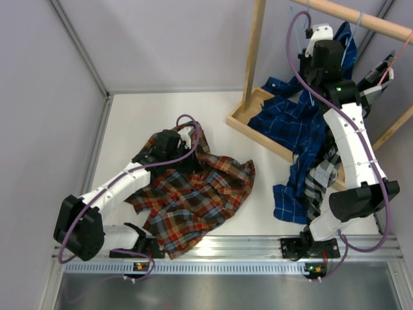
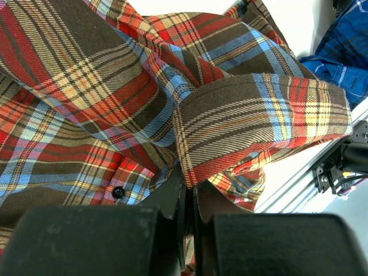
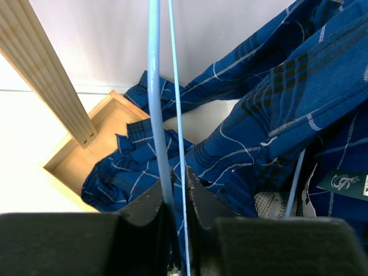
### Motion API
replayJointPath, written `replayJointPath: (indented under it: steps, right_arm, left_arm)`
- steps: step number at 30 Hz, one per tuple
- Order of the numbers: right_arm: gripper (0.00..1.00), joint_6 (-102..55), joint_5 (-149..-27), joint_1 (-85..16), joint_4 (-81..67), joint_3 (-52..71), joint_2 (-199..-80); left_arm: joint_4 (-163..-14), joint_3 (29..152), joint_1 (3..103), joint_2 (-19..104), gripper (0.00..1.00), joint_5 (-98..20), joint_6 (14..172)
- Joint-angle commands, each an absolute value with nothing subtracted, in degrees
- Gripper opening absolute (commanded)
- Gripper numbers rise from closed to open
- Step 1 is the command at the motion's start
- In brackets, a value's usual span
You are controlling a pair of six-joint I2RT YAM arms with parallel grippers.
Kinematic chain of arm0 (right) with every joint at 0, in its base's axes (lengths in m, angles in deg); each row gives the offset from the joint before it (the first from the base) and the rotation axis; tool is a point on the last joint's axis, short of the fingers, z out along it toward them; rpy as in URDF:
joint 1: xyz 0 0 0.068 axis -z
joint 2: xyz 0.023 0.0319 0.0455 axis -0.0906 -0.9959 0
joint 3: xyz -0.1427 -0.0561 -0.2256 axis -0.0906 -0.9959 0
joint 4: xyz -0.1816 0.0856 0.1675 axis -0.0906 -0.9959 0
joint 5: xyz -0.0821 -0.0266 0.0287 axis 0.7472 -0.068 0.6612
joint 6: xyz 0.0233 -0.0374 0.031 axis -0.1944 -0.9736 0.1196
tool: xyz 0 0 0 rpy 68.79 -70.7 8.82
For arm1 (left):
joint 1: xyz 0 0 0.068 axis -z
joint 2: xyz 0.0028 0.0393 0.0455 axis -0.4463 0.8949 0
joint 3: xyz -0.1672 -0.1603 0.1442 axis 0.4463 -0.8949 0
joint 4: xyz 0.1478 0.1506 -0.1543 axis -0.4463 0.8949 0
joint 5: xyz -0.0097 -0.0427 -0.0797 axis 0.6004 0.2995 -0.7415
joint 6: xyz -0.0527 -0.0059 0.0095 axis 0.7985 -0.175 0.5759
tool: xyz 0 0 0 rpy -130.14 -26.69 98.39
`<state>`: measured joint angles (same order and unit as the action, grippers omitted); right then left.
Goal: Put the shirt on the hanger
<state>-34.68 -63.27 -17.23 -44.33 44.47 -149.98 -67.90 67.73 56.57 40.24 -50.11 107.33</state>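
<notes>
Lettering is found only in the right wrist view. A dark green hang tag (image 3: 345, 185) printed with a white emblem is seen at the right edge. A white label (image 3: 275, 202) with fine print is seen near it. Neither can be read. Both lie among the folds of the dark blue windowpane-check shirt (image 3: 276, 103), which is draped at the wooden rack (image 1: 255, 51) on the far right of the white table (image 1: 129, 116).

The red, orange and brown plaid flannel shirt (image 1: 193, 197) is spread crumpled on the table in front of the left arm. The left gripper (image 2: 187, 184) is set at the far edge of the shirt. In the left wrist view its jaws are seen closed on a raised fold of the plaid cloth, which is pinched between the black fingertips (image 2: 169, 195). A small black button (image 2: 118, 192) is seen on the cloth just beside them.

The thin light-blue wire hanger (image 3: 154, 86) is located at the rack, near the round wooden rod (image 1: 361, 19) and well apart from the plaid shirt. The right gripper (image 3: 175, 201) stands high at the rack. The hanger wire is seen passing upright between the two fingers and touching one of them, and the jaws stand close about it. Whether the wire is clamped cannot be told. A black-and-white check shirt (image 1: 321, 181) is seen beside the right arm.
</notes>
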Motion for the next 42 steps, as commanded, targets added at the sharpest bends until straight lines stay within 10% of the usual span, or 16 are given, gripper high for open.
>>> replayJointPath:
  steps: [1, 42]
  right_arm:
    - [0.09, -34.9, -62.8, -16.4, -45.8, 46.0, -149.9]
    - [0.00, -25.8, -90.2, -11.2, -32.3, 46.7, -138.6]
  left_arm:
    - [-68.1, 67.3, 56.8, 39.7, 0.00, -50.7, 107.1]
    - [-68.2, 66.3, 56.9, 31.7, 0.00, -40.0, 113.5]
